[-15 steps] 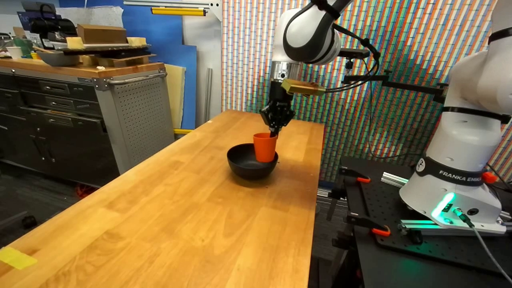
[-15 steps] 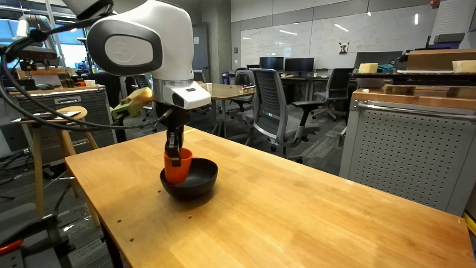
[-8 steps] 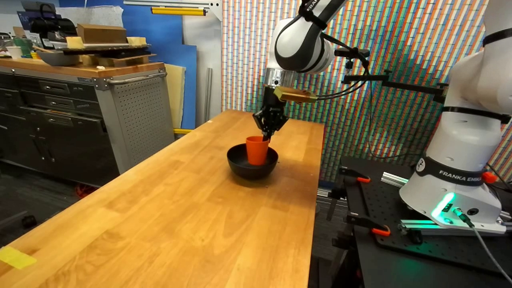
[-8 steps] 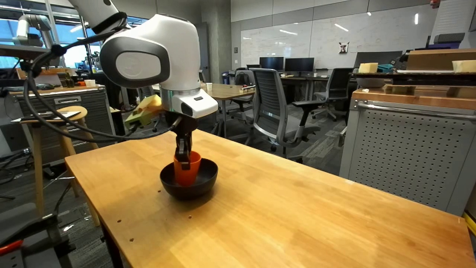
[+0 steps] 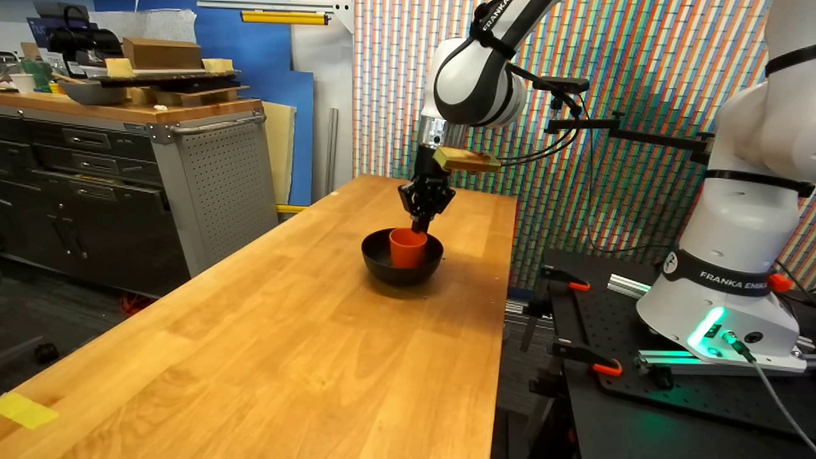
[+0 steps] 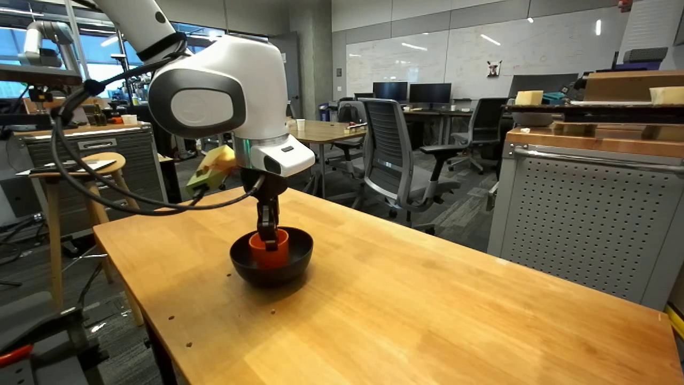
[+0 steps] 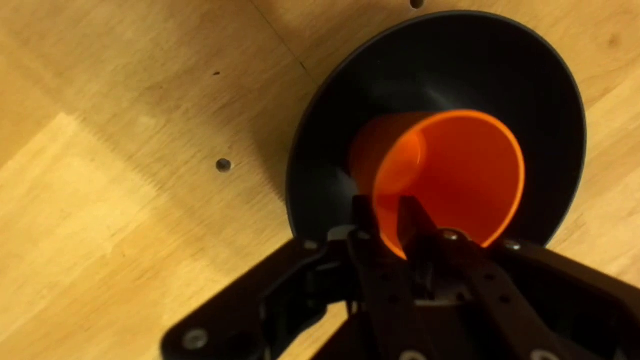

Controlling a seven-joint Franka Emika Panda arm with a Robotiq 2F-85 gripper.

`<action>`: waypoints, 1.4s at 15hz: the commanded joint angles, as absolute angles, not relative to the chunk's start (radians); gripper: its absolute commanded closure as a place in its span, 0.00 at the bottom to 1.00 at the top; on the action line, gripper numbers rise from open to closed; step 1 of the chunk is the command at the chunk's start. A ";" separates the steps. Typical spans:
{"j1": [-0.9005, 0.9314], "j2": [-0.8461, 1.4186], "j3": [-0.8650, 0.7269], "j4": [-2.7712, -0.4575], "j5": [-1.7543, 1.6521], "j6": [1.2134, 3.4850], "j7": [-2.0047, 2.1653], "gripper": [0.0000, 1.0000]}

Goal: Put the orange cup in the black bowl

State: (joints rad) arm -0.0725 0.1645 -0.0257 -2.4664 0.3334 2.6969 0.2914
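Note:
The orange cup (image 5: 407,255) stands about upright inside the black bowl (image 5: 400,275). Both exterior views show this, with the cup (image 6: 270,261) toward the middle of the bowl (image 6: 272,279). In the wrist view the cup (image 7: 470,170) has its mouth toward the camera, inside the bowl (image 7: 465,55). My gripper (image 7: 386,202) straddles the cup's near wall, one finger inside and one outside. The fingers stand a little apart, with a gap wider than the thin wall; the outer one looks close to it. Whether it touches is unclear. The gripper (image 5: 419,226) points down at the cup's rim.
The bowl sits on a wooden table (image 5: 306,331) near its long edge on the robot base's side. Yellow tape (image 5: 27,410) lies at a table corner. A cabinet (image 6: 588,214) and an office chair (image 6: 393,149) stand beyond the table.
The cup has moved over the bowl's middle and sunk lower into it. My gripper has moved with it and down, and the cup's rim now sits lower against the fingers.

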 commanded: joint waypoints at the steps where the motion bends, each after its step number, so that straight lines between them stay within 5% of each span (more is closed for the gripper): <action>1: -0.068 0.185 -0.025 -2.457 0.351 2.722 0.264 0.46; 7: -0.059 0.067 -0.035 -2.504 0.308 2.664 0.281 0.02; 12: -0.049 -0.114 -0.037 -2.534 0.091 2.531 0.341 0.00; 19: -0.046 -0.370 0.022 -2.485 -0.101 1.973 0.217 0.00; 21: -0.058 -0.321 0.020 -2.486 -0.076 2.027 0.243 0.00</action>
